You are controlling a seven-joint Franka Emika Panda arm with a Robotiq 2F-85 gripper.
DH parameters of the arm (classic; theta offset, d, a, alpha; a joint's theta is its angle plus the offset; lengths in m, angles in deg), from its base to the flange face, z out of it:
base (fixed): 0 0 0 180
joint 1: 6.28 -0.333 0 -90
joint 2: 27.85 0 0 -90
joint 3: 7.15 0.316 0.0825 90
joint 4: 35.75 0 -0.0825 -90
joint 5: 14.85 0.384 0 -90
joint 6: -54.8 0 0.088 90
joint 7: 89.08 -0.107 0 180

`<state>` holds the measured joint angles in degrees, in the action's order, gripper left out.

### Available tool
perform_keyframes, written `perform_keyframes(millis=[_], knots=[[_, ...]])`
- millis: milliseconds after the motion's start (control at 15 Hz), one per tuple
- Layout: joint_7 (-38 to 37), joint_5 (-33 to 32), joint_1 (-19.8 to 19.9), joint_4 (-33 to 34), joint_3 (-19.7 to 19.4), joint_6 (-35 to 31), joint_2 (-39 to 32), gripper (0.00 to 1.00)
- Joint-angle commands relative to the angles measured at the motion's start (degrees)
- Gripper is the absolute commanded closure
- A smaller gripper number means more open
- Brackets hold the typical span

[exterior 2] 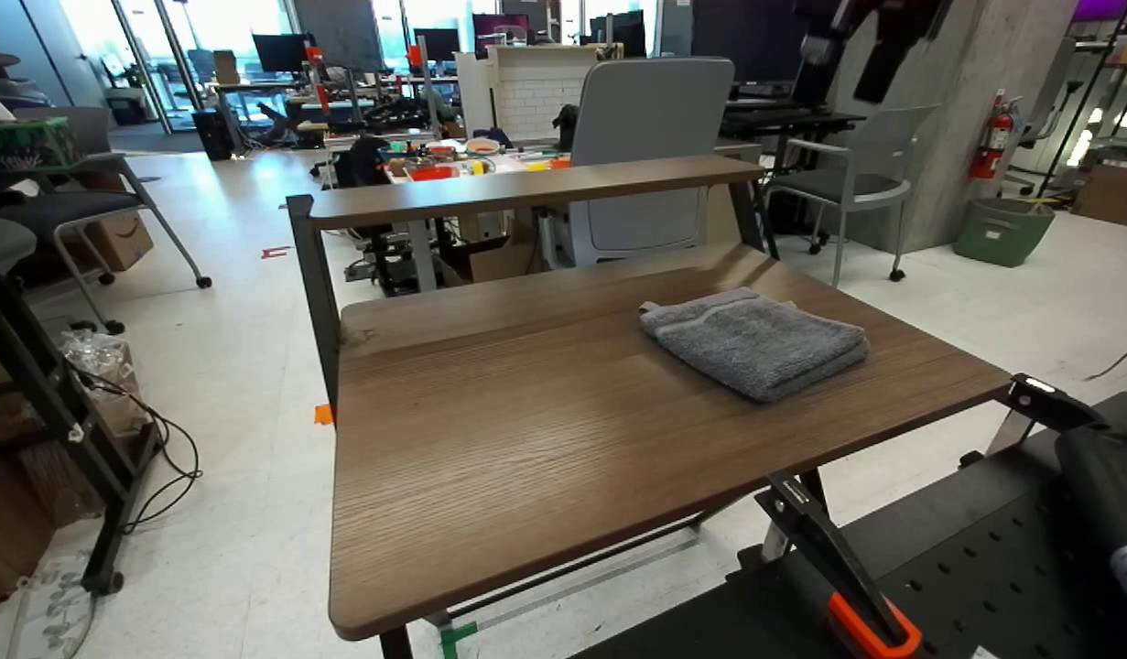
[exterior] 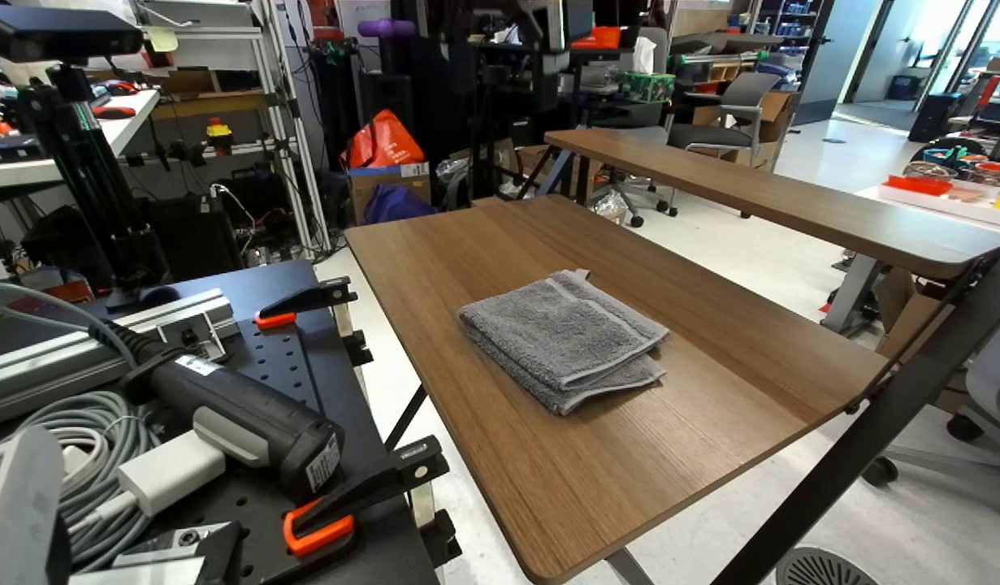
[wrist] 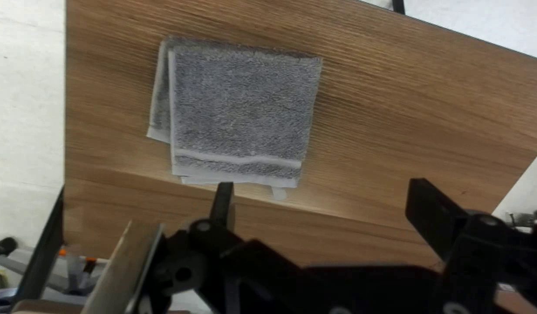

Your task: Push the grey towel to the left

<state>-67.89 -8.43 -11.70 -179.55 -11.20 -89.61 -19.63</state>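
In an exterior view, the towel (exterior 2: 755, 343) lies folded in flat layers on the right-hand part of the table (exterior 2: 462, 412), between the near edge and the shelf (exterior 2: 526, 194) raised along the far edge. In both exterior views it rests wholly on the table, with bare surface showing around it.

The wrist view shows the towel from above, left of the middle and toward the top, its banded end turned toward the gripper (wrist: 318, 192). A small pale loop (wrist: 278, 193) sticks out from that end, and a lower layer shows past the left side. The gripper is released: its jaws stand wide apart, with bare table seen between them. In that view the tip of the left finger (wrist: 221, 205) meets the line of the towel's banded end; it does not touch but is well above.

Beside the table stands a black bench (exterior: 272, 280), with floor (exterior: 379, 333) showing between. Clamps (exterior: 370, 483) with orange parts sit at its edge; a dark tool (exterior: 240, 402) and coiled cable (exterior: 118, 414) lie on it.
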Motion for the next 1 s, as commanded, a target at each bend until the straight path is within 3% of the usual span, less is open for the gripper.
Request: perform_keyframes(millis=[0,133,333,600,933], knots=[[11.3,11.3,-1.3,6.2,0.7,-2.5,-11.7,0.00],[15.3,14.8,1.0,8.5,2.7,-2.2,-16.4,0.00],[16.4,14.8,4.3,10.8,4.9,-1.9,-21.7,0.00],[12.5,9.9,7.0,13.2,5.8,-1.2,-27.8,0.00],[1.6,-1.3,6.2,14.6,4.0,-0.6,-31.9,0.00]])
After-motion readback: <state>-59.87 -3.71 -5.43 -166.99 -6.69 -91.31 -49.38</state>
